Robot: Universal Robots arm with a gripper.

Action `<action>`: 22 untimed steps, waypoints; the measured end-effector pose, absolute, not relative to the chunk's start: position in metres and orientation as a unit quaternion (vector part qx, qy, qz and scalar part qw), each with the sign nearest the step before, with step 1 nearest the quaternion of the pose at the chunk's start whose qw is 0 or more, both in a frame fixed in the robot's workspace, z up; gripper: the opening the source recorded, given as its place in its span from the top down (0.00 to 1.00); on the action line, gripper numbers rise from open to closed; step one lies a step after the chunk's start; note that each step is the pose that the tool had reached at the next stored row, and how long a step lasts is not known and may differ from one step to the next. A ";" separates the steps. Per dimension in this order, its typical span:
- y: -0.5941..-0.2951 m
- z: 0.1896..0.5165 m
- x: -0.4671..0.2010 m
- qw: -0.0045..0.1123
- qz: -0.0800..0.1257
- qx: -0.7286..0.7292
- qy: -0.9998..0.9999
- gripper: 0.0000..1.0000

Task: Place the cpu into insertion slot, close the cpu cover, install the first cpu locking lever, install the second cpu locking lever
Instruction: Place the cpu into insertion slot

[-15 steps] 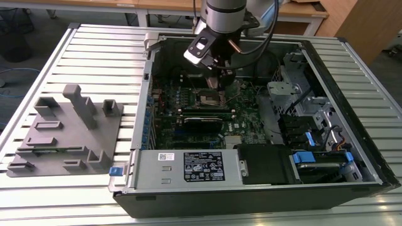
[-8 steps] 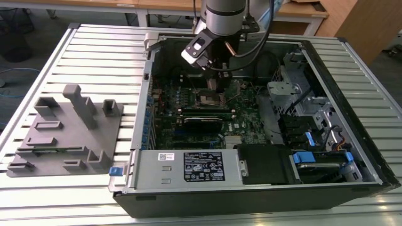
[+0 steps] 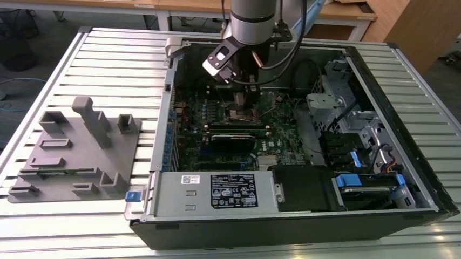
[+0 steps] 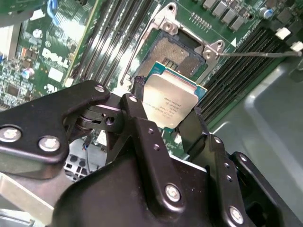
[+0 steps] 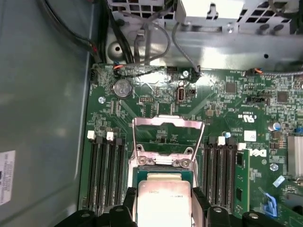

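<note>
In both wrist views the cpu (image 4: 169, 100) (image 5: 163, 204), a silver-topped square on a green base, is clamped between the two black fingers (image 4: 135, 109) of my gripper (image 4: 166, 103) (image 5: 164, 196). It hangs slightly tilted just above the insertion slot (image 4: 177, 51), whose dark centre and silver rim lie bare. The cpu cover (image 5: 168, 136), a thin silver frame with a window, stands flipped back beyond the slot. A thin wire locking lever (image 4: 258, 54) sticks out to the side. In the exterior view my gripper (image 3: 241, 94) reaches down into the open case over the insertion slot (image 3: 245, 111).
Long black memory slots (image 5: 106, 175) (image 5: 220, 170) flank the slot on both sides. Cables (image 5: 142, 52) and the case wall (image 5: 47, 118) lie close by. A power supply (image 3: 216, 191) and drive cage (image 3: 360, 135) fill the case. A grey fixture block (image 3: 72, 151) sits on the exterior view's left.
</note>
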State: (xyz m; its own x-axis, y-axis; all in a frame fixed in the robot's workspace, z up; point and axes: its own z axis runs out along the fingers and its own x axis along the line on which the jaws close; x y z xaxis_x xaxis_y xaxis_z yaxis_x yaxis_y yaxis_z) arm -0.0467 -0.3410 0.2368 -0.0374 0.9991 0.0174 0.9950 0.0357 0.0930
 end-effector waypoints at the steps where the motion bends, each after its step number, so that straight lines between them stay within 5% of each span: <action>1: -0.341 0.235 -0.047 0.026 0.040 0.694 0.719 0.46; 22: -0.341 0.213 -0.052 0.027 0.040 0.701 0.712 0.46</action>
State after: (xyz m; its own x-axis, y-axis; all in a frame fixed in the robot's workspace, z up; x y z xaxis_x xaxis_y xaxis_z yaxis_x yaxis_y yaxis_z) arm -0.0521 -0.3410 0.2127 -0.0163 0.9997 0.0173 0.9953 0.0146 0.0953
